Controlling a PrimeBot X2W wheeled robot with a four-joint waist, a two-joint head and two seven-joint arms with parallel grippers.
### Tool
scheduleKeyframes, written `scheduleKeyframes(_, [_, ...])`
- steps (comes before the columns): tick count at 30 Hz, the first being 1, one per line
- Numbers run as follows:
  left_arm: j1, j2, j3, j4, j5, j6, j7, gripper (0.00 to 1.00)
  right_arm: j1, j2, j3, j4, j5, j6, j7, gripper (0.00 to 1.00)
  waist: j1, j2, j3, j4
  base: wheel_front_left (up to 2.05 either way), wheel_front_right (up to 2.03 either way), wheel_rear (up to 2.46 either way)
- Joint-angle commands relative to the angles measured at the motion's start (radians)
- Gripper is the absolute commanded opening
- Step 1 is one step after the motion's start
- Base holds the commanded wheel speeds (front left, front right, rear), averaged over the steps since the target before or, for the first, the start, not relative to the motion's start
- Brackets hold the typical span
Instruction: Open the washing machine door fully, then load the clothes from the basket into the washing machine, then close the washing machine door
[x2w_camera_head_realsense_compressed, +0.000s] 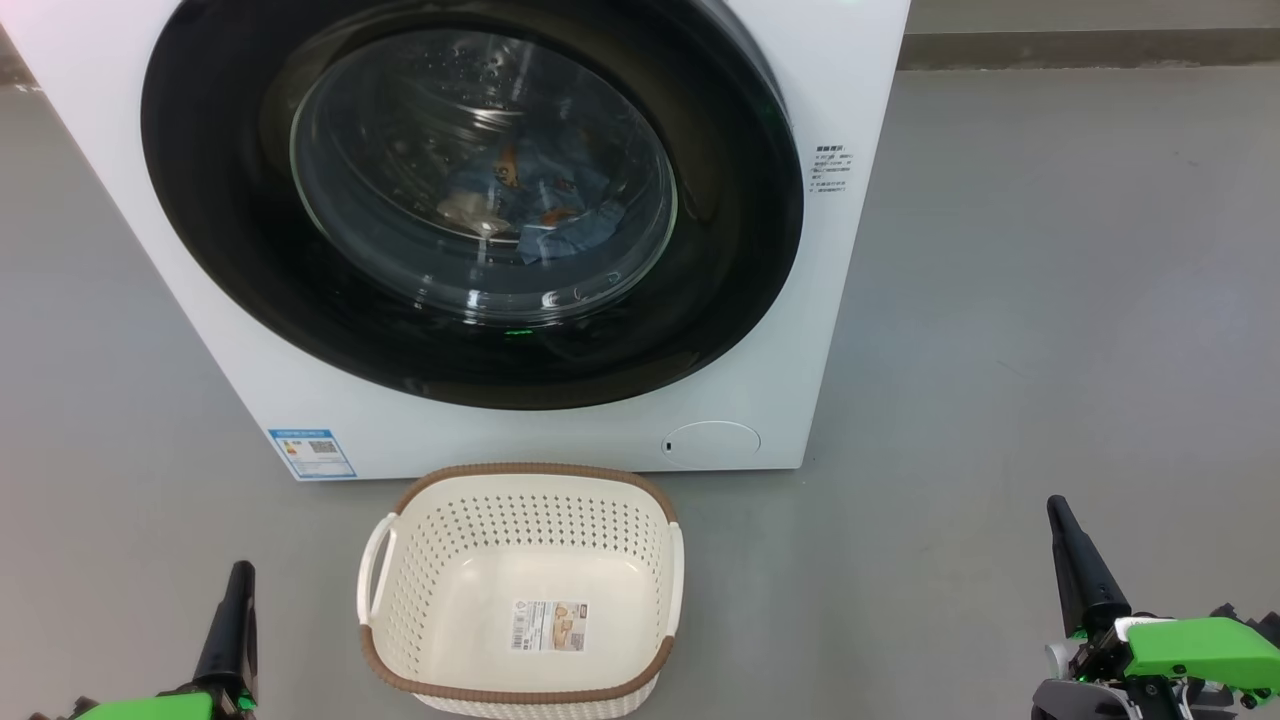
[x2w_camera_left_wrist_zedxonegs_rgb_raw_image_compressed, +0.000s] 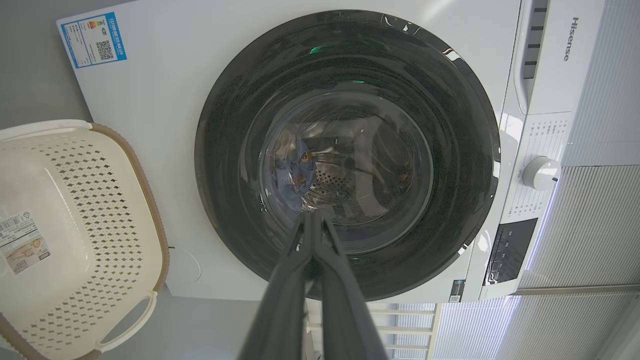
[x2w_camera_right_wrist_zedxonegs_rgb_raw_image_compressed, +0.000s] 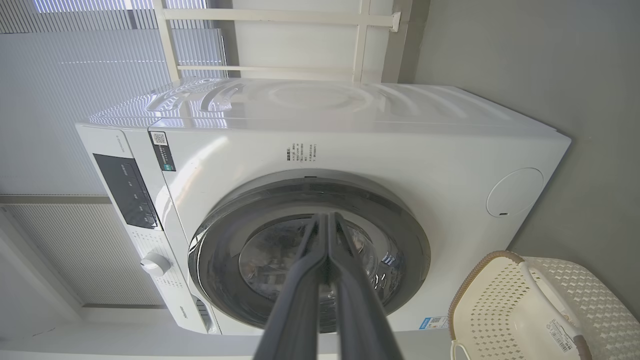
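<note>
The door (x2w_camera_head_realsense_compressed: 250, 250) of the washing machine (x2w_camera_head_realsense_compressed: 830, 330) sits flat against the white front, and I see no gap at its black rim, so I judge it shut. Through the glass bowl the clothes (x2w_camera_head_realsense_compressed: 540, 200) are visible, a blue heap with orange figures lying low in the drum. They lie at the bottom because loose fabric falls there.

The basket (x2w_camera_head_realsense_compressed: 530, 468) stands on the floor (x2w_camera_head_realsense_compressed: 1050, 300) just before the machine, a little under the door, and only its label (x2w_camera_head_realsense_compressed: 548, 625) is inside. This place makes sense to me: it is near the opening, so a garment has a short way to travel, yet it is low enough that the door can swing over it.

The left gripper (x2w_camera_head_realsense_compressed: 240, 580) is at the lower left, beside the basket but apart from it. The right gripper (x2w_camera_head_realsense_compressed: 1058, 515) is at the lower right, well apart from the basket and the machine. In each wrist view the two fingers (x2w_camera_left_wrist_zedxonegs_rgb_raw_image_compressed: 295, 280) are pressed together up to the tips and hold nothing, and both point toward the door. I think they are held low and to the sides to keep the front of the machine free.

With an empty basket, the clothes in the drum and a shut door, the task looks finished to me.
</note>
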Motion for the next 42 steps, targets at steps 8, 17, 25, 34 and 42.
scheduleKeyframes(8, [-0.042, 0.010, 0.035, -0.018, 0.002, -0.003, 0.006, 0.00, -0.016, 0.001, 0.023, -0.030, -0.001, -0.001, 0.006, 0.00, 0.0000, 0.0000, 0.000, 0.000, 0.00, 0.00, 0.00])
scheduleKeyframes(17, [-0.042, 0.009, 0.036, -0.018, 0.003, -0.003, 0.007, 0.00, -0.016, 0.001, 0.023, -0.030, -0.002, -0.001, 0.006, 0.00, 0.0000, 0.0000, 0.000, 0.000, 0.00, 0.00, 0.00])
scheduleKeyframes(25, [-0.042, 0.008, 0.037, -0.018, 0.003, -0.003, 0.008, 0.00, -0.016, 0.002, 0.023, -0.030, -0.002, -0.001, 0.006, 0.00, 0.0000, 0.0000, 0.000, 0.000, 0.00, 0.00, 0.00])
scheduleKeyframes(34, [-0.042, 0.008, 0.038, -0.018, 0.004, -0.003, 0.008, 0.00, -0.016, 0.002, 0.022, -0.030, -0.002, -0.001, 0.007, 0.00, 0.0000, 0.0000, 0.000, 0.000, 0.00, 0.00, 0.00])
scheduleKeyframes(42, [-0.042, 0.007, 0.039, -0.018, 0.005, -0.003, 0.009, 0.00, -0.016, 0.002, 0.022, -0.030, -0.003, -0.001, 0.007, 0.00, 0.0000, 0.0000, 0.000, 0.000, 0.00, 0.00, 0.00])
